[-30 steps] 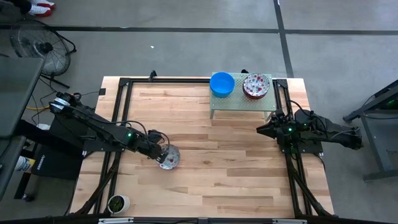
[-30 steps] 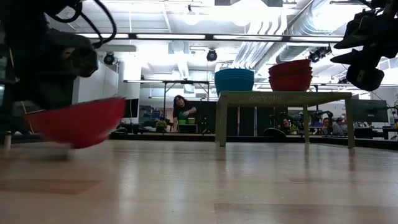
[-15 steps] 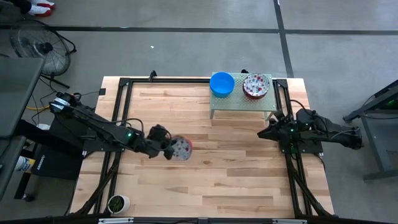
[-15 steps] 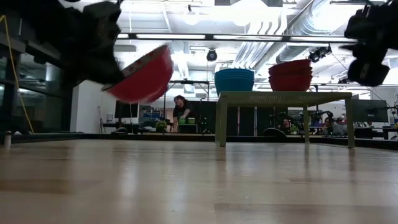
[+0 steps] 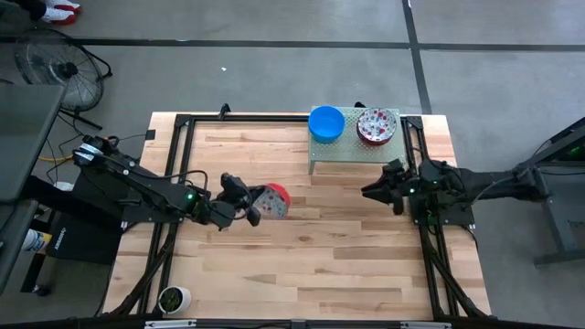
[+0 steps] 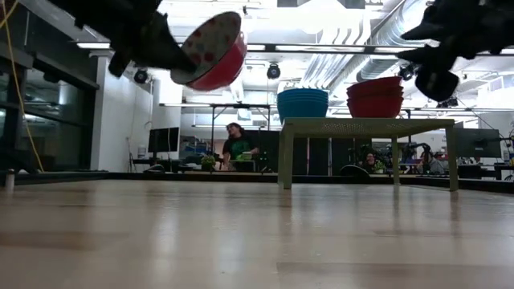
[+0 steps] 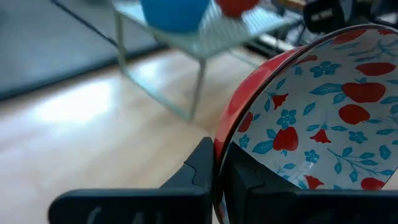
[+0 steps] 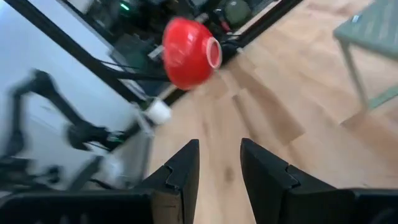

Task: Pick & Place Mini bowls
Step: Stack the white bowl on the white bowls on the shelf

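My left gripper (image 5: pixel 249 208) hangs over the table's left middle, shut on a mini bowl (image 5: pixel 272 202) that is red outside and white with red and blue flowers inside (image 7: pixel 323 118). In the low view this bowl (image 6: pixel 215 50) is high above the wood and tipped on its side. Two stacks stand on the green stand (image 5: pixel 356 153) at the far side: blue mini bowls (image 5: pixel 326 123) and red floral ones (image 5: pixel 375 126). My right gripper (image 5: pixel 373 192) hovers open near the stand's right leg, with nothing between its fingers (image 8: pixel 183 171). My left gripper pinches the bowl's rim (image 7: pixel 219 149), with one finger (image 7: pixel 200 169) on the red outer wall and the other (image 7: pixel 241 182) inside. The fingers come nearly level from the table's left. The bowl is lifted clear and tipped, its red bottom (image 8: pixel 186 53) facing the table's right.
A small white cup with a green plant (image 5: pixel 172 299) stands at the near left corner. Black frame rails (image 5: pixel 174 164) run along the left, right and far edges. Bare wood lies between the two grippers and in front of the stand.
My left gripper has risen and gone toward the table's right and far side, rolling its wrist. The bowl has come up off the wood and tipped from near upright onto its side. My right gripper has reached out toward the table's left.
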{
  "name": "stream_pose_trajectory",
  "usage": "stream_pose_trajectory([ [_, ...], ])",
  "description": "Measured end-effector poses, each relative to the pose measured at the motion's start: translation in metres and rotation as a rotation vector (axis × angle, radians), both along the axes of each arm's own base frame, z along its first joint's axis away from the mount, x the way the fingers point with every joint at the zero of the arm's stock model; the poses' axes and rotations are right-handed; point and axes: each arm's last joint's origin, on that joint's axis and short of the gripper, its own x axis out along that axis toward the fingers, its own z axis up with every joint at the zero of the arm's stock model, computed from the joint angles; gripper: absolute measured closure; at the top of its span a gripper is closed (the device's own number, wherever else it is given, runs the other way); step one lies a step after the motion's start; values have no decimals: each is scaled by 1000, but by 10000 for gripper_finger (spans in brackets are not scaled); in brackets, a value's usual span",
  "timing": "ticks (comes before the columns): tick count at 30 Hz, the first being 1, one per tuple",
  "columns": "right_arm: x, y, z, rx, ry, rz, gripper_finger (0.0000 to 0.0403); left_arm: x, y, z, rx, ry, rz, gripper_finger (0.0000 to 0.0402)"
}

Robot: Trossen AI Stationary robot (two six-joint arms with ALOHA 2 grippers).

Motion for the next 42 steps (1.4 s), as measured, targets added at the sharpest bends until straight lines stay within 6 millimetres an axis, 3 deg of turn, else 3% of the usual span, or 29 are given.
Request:
stream_pose_trajectory([
  [10, 54, 18, 50, -590, 106, -98, 298, 0, 6, 21, 197, -37, 266, 397],
  [14, 77, 23, 57, -722, 163, -98, 298, 3, 17, 25, 243, -9, 318, 397],
  [18, 99, 26, 52, -825, 223, -75, 296, 10, 30, 34, 292, 46, 340, 397],
  [24, 128, 25, 57, -843, 175, -202, 261, 26, 46, 46, 384, 163, 343, 397],
  [35, 167, 11, 70, -807, 98, -279, 121, 55, 51, 58, 506, 316, 249, 397],
  [42, 191, 9, 71, -797, 99, -273, 96, 64, 49, 73, 551, 329, 208, 397],
])
